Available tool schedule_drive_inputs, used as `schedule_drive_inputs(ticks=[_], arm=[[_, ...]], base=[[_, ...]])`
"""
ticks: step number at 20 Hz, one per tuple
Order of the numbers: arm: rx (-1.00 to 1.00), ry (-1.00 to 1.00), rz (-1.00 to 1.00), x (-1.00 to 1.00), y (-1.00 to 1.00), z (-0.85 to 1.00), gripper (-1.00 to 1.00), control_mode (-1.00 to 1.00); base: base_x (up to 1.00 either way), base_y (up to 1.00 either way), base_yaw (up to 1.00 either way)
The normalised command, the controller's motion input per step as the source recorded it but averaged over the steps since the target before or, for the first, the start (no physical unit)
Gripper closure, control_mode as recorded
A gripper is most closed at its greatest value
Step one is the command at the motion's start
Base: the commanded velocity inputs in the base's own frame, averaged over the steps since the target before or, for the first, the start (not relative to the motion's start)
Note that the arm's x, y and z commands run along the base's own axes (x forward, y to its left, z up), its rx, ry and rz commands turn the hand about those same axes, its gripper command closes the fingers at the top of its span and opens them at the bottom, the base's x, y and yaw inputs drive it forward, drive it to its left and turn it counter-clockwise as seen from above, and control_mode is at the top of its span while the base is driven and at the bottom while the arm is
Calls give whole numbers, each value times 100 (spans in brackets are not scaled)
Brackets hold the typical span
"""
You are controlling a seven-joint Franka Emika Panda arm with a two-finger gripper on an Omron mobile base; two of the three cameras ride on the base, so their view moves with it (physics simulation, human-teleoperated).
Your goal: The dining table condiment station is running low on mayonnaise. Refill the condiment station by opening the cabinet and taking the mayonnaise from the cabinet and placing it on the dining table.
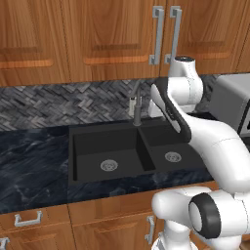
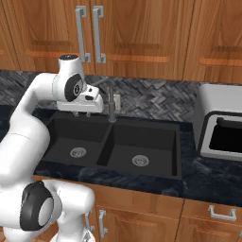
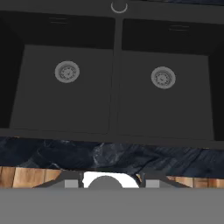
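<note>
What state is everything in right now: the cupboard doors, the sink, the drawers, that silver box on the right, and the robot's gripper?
cabinet: doors shut.
sink: both basins hold nothing, no water running.
faucet: off.
drawers: shut.
silver appliance: dark front opening, cannot tell if on.
gripper: over the sink, holds nothing; jaw width unclear.

Legible text, labels, brands, numbers, signs: none found in any view. Surfaces checked: cabinet (image 1: 112, 39) doors and bar handles, plain wood and metal, unmarked; sink (image 3: 113, 83) basins and drains, unmarked; grey appliance (image 2: 220, 125) at the counter's right end, no readable panel or badge; robot arm casing, no lettering that can be made out
</note>
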Motion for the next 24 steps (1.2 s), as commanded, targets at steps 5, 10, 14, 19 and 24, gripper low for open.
schedule_drive_inputs(ticks=[5, 10, 14, 19, 24], arm=[[0, -14, -1, -36, 0, 0, -100, -100], [0, -60, -7, -83, -7, 31, -100, -100], [2, -63, 0, -42, 0, 77, -100, -100], [8, -38, 0, -12, 0, 94, -100, -100], [-2, -23, 0, -30, 4, 23, -100, -100]], base=[[0, 0, 0], [0, 0, 0], [0, 0, 0], [0, 0, 0], [0, 0, 0]])
